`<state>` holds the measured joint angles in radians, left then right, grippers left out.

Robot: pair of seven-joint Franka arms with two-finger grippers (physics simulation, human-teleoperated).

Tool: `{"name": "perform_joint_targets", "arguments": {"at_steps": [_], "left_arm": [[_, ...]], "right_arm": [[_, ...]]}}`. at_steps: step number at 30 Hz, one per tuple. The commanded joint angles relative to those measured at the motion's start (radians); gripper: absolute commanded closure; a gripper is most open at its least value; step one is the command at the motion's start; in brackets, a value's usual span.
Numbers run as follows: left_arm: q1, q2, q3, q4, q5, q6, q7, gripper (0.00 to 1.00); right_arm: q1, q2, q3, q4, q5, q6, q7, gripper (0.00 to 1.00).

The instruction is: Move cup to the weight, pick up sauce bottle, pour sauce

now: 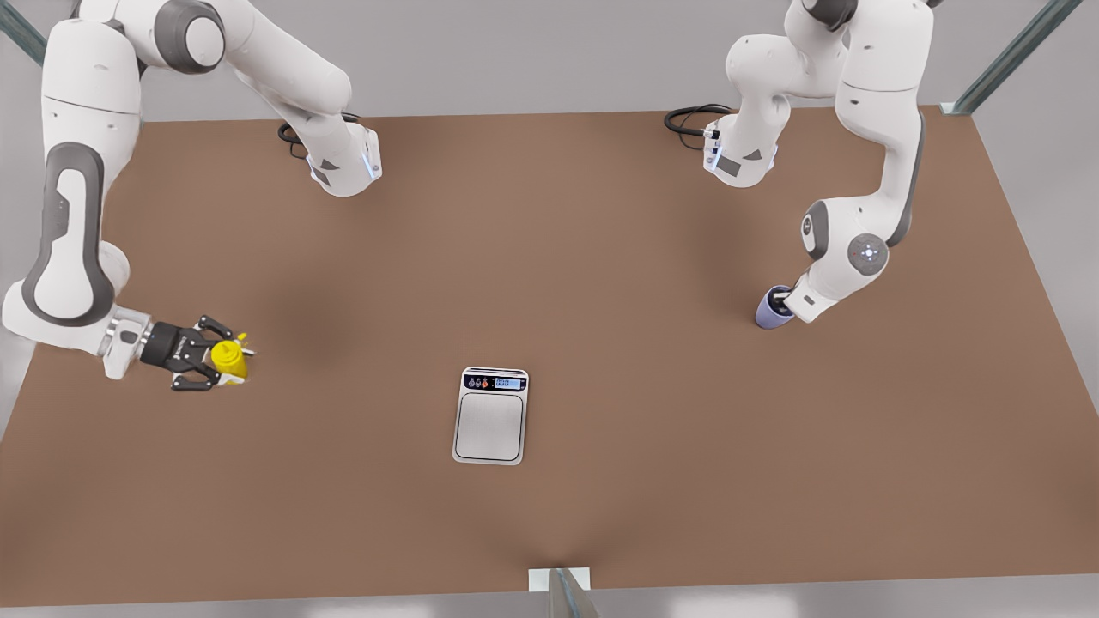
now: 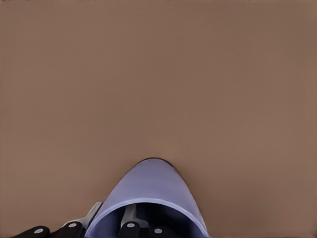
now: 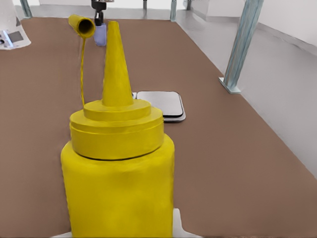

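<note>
Right gripper, lower left of the front view: fingers spread either side of the sauce bottle, whether clamped not discernible. Likely light, smooth, squeezable; best held mid-body.

Scale, lower centre: bare.

Cup, right of the front view, well apart from the scale: probably light, rigid. Left gripper at its rim, one finger inside, grip unclear.
</note>
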<state>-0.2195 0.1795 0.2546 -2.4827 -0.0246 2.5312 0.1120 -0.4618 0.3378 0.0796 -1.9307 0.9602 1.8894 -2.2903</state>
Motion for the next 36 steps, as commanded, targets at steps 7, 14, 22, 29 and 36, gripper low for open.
{"name": "perform_joint_targets", "arguments": {"at_steps": [7,14,22,29,36], "left_arm": [[0.000,0.017,-0.008,0.038,0.000,-0.006,-0.008,0.79],[0.002,0.015,-0.031,0.129,-0.001,-0.075,-0.083,0.79],[0.000,0.297,-0.388,0.798,-0.006,-0.462,-0.733,0.79],[-0.248,0.681,-0.429,1.372,-0.003,-0.483,-1.172,0.79],[-0.339,0.905,-0.456,1.659,0.003,-0.413,-1.160,0.79]], "right_arm": [[0.130,-0.152,0.008,-0.129,0.103,0.422,-0.006,0.43],[0.440,-0.237,0.009,-0.228,0.104,0.905,0.126,0.44],[0.719,-0.187,0.009,-0.263,0.132,1.271,0.129,0.44],[0.831,-0.129,0.008,-0.255,0.173,1.438,0.129,0.44],[0.862,-0.111,0.008,-0.251,0.189,1.491,0.126,0.44]]}}
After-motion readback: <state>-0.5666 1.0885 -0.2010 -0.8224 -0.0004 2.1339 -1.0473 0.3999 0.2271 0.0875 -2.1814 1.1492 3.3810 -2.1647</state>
